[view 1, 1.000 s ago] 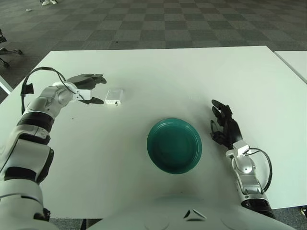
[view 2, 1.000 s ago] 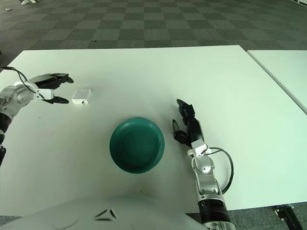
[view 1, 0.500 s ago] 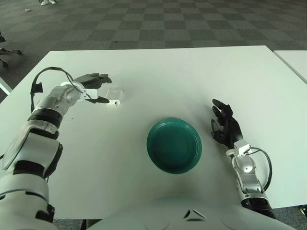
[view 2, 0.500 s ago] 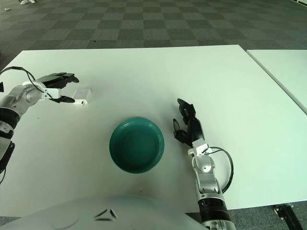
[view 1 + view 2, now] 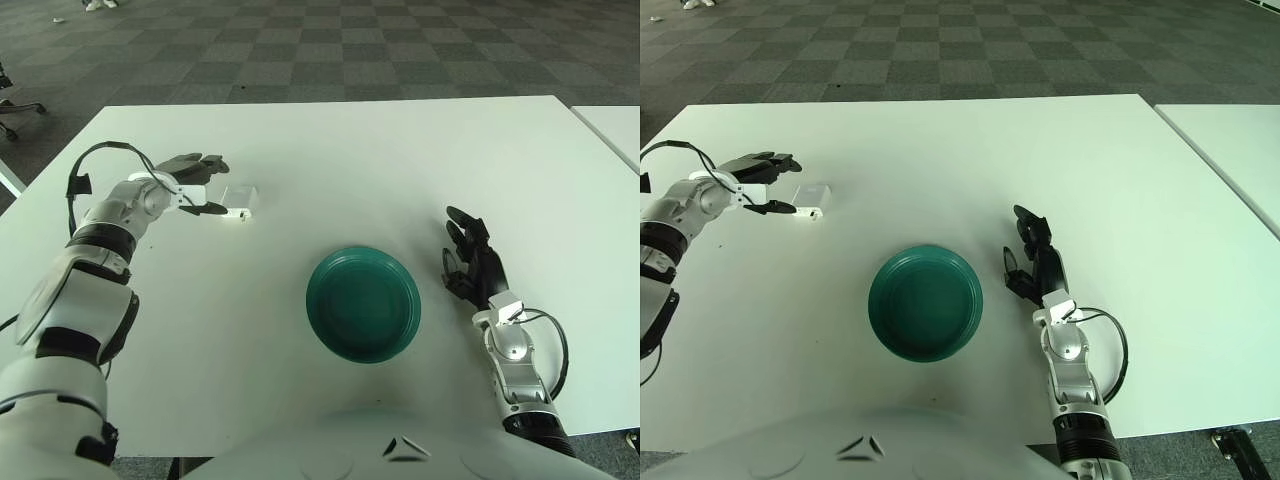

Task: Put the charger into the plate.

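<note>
A small white charger (image 5: 239, 202) lies on the white table, left of centre and beyond the plate. A dark green plate (image 5: 363, 303) sits empty near the table's front middle. My left hand (image 5: 197, 186) is right beside the charger's left end, fingers spread, the lower finger reaching the charger's near left corner; it holds nothing. My right hand (image 5: 470, 264) rests to the right of the plate, fingers relaxed and empty.
The white table (image 5: 400, 160) spans the view. A second white table (image 5: 618, 125) edge shows at the far right. A dark cable loops off my left forearm (image 5: 95, 165). Checkered carpet lies beyond the table.
My left hand has moved right from just short of the charger to right against the charger's left end. The charger, the plate and my right hand have stayed put.
</note>
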